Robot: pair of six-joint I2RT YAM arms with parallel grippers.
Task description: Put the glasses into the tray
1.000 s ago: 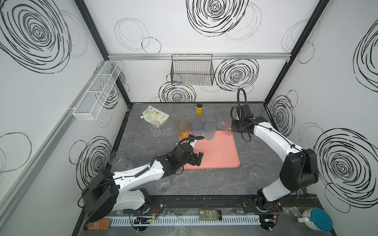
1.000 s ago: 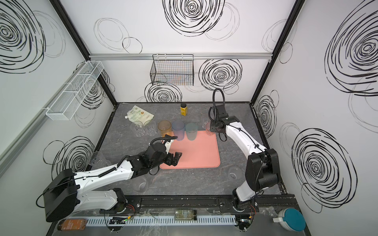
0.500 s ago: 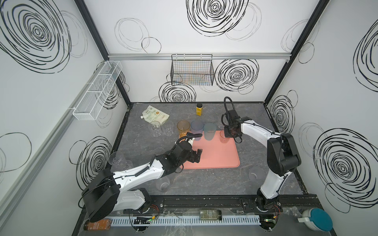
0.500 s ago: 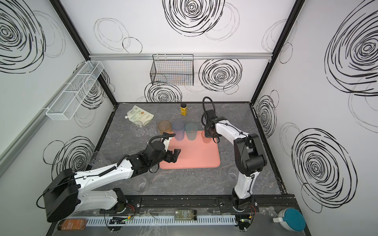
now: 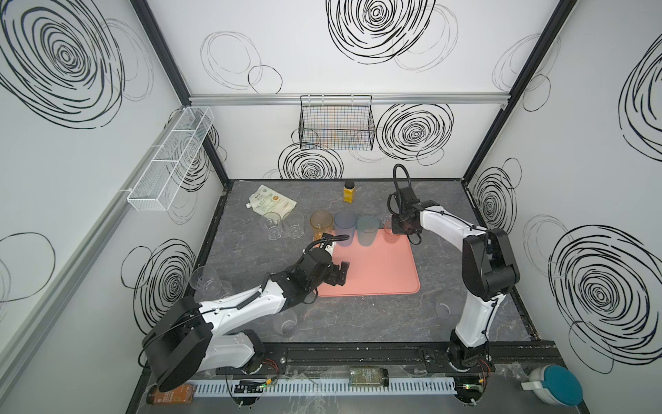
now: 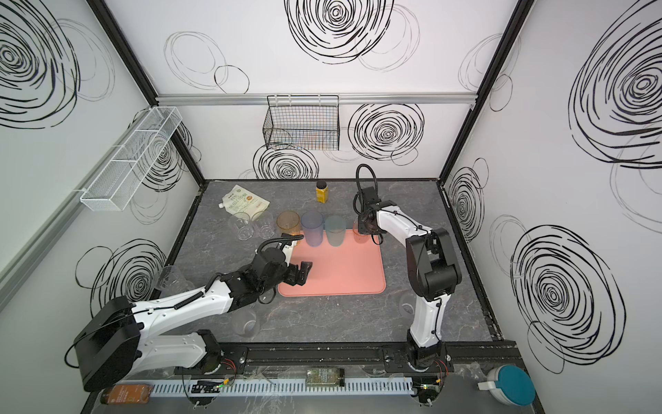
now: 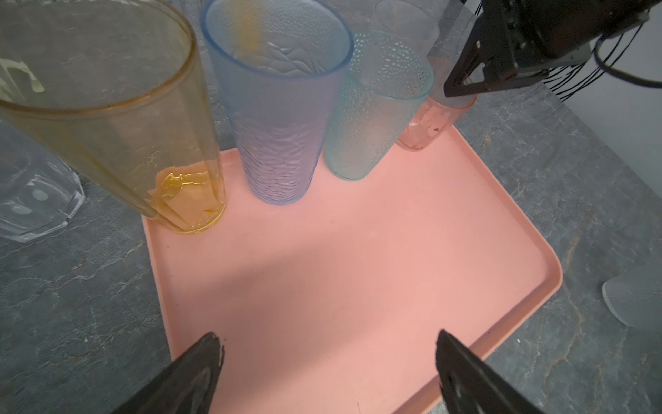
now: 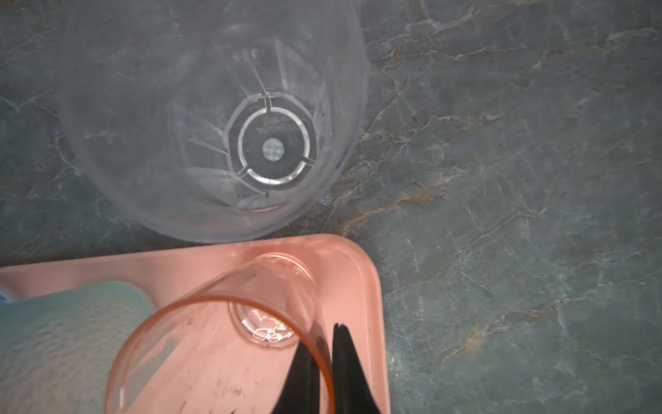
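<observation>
The pink glass (image 8: 215,322) is clamped at its rim by the right pincer (image 8: 321,335), at the upper right corner of the tray (image 7: 358,269) in both top views. The left pincer (image 7: 328,337) is spread wide, empty, over the tray's left edge.

The view's edge cuts off the pink glass (image 8: 215,344) rim

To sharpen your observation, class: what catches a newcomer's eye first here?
Four tinted glasses, orange, blue, teal and pink, line the salmon tray's far edge. The right hand pinches the pink glass's rim; the left hand hangs open over the tray's near left.
</observation>
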